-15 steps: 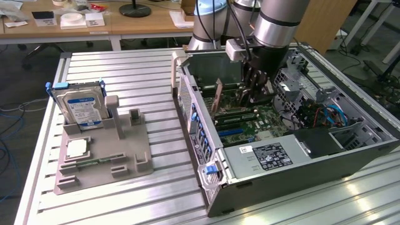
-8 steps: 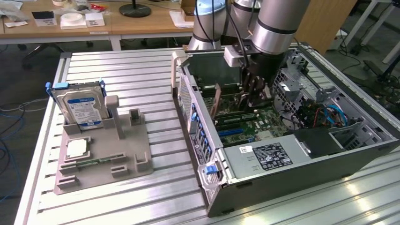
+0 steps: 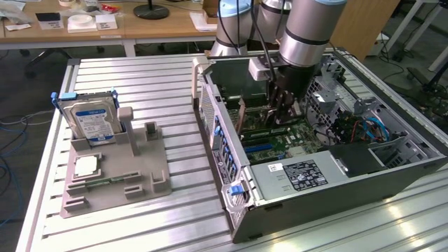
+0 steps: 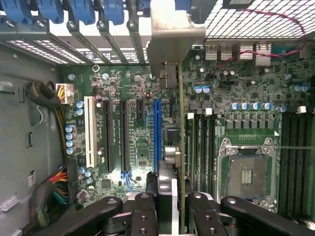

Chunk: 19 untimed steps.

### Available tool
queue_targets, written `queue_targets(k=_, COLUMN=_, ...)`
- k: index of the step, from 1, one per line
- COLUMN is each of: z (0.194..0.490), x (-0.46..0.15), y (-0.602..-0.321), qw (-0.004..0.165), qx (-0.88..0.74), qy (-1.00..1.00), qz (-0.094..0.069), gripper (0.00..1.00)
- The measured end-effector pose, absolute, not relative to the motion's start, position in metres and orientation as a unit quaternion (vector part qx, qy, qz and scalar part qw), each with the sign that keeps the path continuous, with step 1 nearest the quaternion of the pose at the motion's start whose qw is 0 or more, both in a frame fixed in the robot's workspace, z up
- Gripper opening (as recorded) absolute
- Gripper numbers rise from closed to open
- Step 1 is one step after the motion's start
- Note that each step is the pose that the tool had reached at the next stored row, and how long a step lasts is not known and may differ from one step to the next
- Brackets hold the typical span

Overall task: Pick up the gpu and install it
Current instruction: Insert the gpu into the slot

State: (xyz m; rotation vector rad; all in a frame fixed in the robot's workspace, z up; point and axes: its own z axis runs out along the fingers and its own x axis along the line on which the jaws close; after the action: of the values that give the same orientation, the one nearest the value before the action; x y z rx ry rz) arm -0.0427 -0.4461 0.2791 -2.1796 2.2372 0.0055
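One robot arm (image 3: 305,31) reaches down into an open computer case (image 3: 336,194) that lies on its side on a ridged metal surface (image 3: 140,89). Its hand (image 3: 284,102) sits low among the components. In the wrist view the hand (image 4: 172,199) is closed on the gpu (image 4: 180,118), with black fingers (image 4: 142,211) pressed against both faces of the thin card.

The gpu is seen edge-on and stands upright over the green motherboard (image 4: 123,98). Its pale metal bracket (image 4: 174,42) is at the end far from the hand, up against the case's rear slot openings. The card runs alongside the long blue slot (image 4: 157,132) and very close to it — whether its lower edge touches the board or the slot cannot be told. On the card's other side are the memory slots and the open processor socket (image 4: 246,174).

Toward the exterior view's left, well apart from the case, a grey fixture (image 3: 119,194) rests on the same surface. It holds a hard drive (image 3: 91,121) with a blue-and-white label, propped upright, and a square processor chip (image 3: 85,166) lying flat — a narrow green memory stick (image 3: 105,182) lies just beside the chip. Inside the case, near its front wall, sits a grey power supply (image 3: 297,173) with a dark label.
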Motion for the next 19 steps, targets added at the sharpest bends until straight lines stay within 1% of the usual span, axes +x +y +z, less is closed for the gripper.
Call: queue_targets(k=19, z=0.264, x=-0.049, y=-0.453, qw=0.009, qx=-0.698, qy=0.716, qz=0.002, gripper=0.28)
